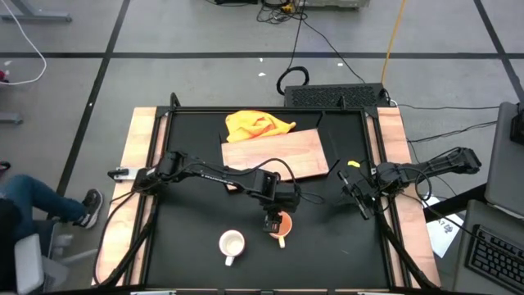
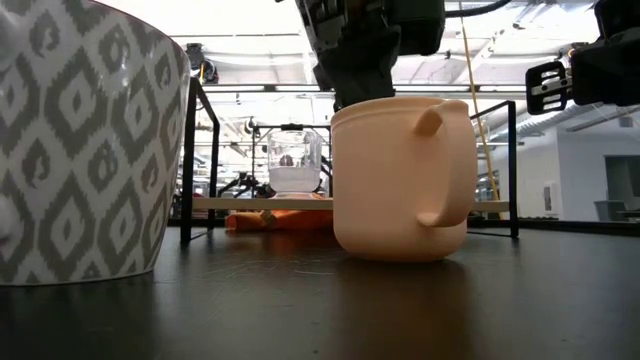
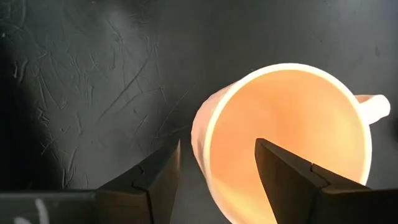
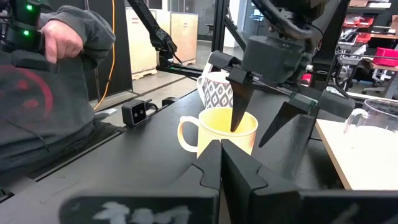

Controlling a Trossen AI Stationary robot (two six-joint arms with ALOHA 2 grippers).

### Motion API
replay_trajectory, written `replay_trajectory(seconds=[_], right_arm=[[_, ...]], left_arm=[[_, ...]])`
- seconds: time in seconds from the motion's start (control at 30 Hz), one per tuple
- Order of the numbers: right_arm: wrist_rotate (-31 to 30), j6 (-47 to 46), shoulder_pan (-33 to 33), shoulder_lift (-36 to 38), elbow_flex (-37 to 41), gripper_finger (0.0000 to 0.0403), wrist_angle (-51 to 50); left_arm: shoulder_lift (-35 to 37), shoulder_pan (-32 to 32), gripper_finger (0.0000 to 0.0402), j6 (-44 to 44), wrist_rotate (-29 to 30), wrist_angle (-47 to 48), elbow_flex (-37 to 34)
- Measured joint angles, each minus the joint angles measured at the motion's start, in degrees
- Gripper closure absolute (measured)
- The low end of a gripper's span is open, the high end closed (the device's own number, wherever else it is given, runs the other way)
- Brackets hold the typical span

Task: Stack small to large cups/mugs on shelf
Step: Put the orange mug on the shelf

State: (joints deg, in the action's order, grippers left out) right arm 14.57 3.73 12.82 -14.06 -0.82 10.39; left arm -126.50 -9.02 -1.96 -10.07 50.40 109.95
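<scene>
Left wrist view: left gripper [image 3: 216, 163] fingers spread astride peach mug [image 3: 292, 137] rim on tabletop [image 1: 196, 254], one finger inside; right gripper [image 1: 360, 199] fingers pressed together, idle at right edge; white mug [image 1: 232, 243] nearby, glass [image 2: 294, 160] on shelf [image 1: 276, 154].

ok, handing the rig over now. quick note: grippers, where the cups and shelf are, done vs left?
Left gripper: open, straddling the peach mug's wall, one finger inside, one outside; not closed.
Right gripper: shut, empty, waiting at the table's right side.
Clear glass cup: already on the shelf.
White mug: on the table, front, untouched.
Left: place both mugs on the shelf.
</scene>
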Motion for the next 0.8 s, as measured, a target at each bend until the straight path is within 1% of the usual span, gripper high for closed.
replay_trajectory(seconds=[0.07, 0.17, 0.67, 0.77, 0.8], right_arm=[[0.0, 0.0, 0.0, 0.01, 0.02, 0.0403, 0.0], [0.0, 0.0, 0.0, -0.01, 0.0, 0.0403, 0.0], [0.0, 0.0, 0.0, 0.0, 0.02, 0.0403, 0.0], [0.0, 0.0, 0.0, -0.01, 0.02, 0.0403, 0.0], [0.0, 0.0, -0.02, 0.01, 0.02, 0.0403, 0.0]], left_arm=[[0.0, 0.0, 0.0199, 0.12, 0.0, -0.21, 0.0], [0.0, 0.0, 0.0218, 0.13, 0.0, -0.43, 0.0], [0.0, 0.0, 0.0355, 0.22, 0.04, -0.62, 0.0], [0.0, 0.0, 0.0387, 1.19, 0.16, -0.47, 0.0], [0.0, 0.0, 0.0392, 1.61, 0.2, -0.45, 0.0]])
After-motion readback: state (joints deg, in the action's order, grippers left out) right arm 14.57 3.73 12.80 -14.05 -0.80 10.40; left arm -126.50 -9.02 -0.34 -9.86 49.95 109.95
